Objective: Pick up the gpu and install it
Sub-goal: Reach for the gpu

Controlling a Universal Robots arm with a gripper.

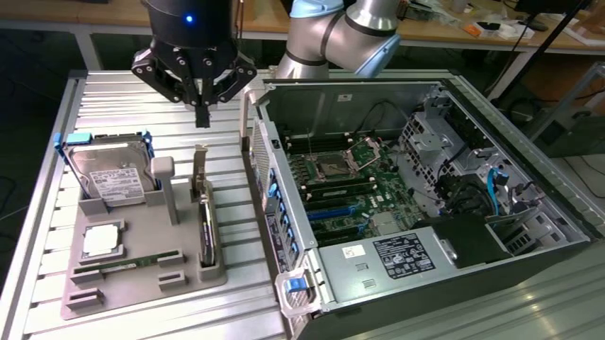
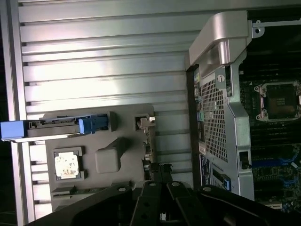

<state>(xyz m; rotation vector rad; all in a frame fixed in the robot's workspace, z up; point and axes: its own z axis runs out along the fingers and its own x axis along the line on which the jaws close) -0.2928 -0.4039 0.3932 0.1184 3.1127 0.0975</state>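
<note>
The gpu [image 1: 204,219] stands on its long edge in a slot of the grey holder [image 1: 142,273], with its silver end bracket [image 1: 200,166] pointing up. My gripper [image 1: 201,119] hangs above the table, a little behind and above that bracket. Its fingers are shut together with nothing between them. In the wrist view the gpu [image 2: 149,143] shows edge-on right ahead of my gripper [image 2: 162,170]. The open computer case [image 1: 260,134] lies on the exterior view's right, its motherboard [image 1: 350,184] exposed.
The holder also carries a silver hard drive [image 1: 113,177] with blue rails, a processor chip [image 1: 102,241] and a narrow memory stick [image 1: 127,263]. The ribbed metal table [image 1: 123,99] stretches behind the holder. The case wall rises close beside the gpu.
</note>
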